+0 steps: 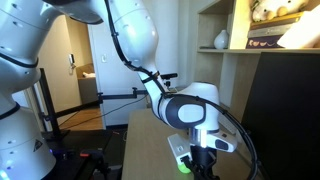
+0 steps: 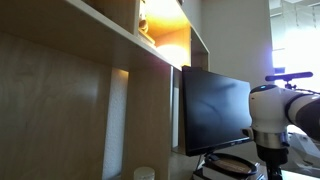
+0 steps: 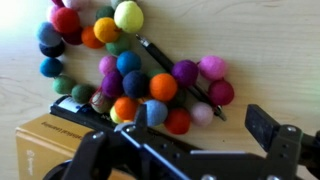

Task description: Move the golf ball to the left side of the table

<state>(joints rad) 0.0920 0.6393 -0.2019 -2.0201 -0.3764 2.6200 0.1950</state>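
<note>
In the wrist view my gripper [image 3: 200, 122] is open and empty, above the tan table [image 3: 260, 60]. Under and beyond it lies a cluster of coloured felt balls [image 3: 135, 80] with a black pen [image 3: 160, 52] across it. A bright yellow-green ball [image 3: 128, 15] sits at the cluster's far edge, well away from the fingers; I cannot tell whether it is the golf ball. In an exterior view the gripper [image 1: 203, 160] hangs low over the table [image 1: 140, 150] next to a bright green patch [image 1: 177, 150]. It also shows in an exterior view [image 2: 272, 160].
A yellow book [image 3: 45, 150] lies beside the left finger. A wooden shelving unit [image 1: 235, 70] stands behind the table. A black monitor [image 2: 212, 110] and a flat black oval object [image 2: 235, 165] are close to the gripper.
</note>
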